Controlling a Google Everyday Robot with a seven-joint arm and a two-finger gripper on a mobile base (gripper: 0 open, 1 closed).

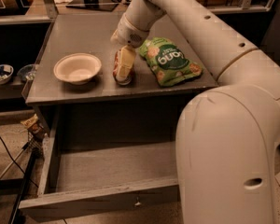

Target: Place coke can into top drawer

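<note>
The coke can [116, 68], red with a silver end, sits on the grey cabinet top [84, 31] between the bowl and the green bag. My gripper [124, 71] reaches down from the arm at the upper right and is right at the can, with its pale end covering the can's right side. The top drawer [84, 200] is pulled wide open below the cabinet top, towards the camera. Its inside is bare and a small metal knob [137, 202] sits on its front panel.
A white bowl [77, 68] stands left of the can. A green snack bag [170, 60] lies just right of it. My arm's large white body [228, 157] fills the right foreground and covers the drawer's right end. Small bowls [1, 73] sit on a low shelf at the far left.
</note>
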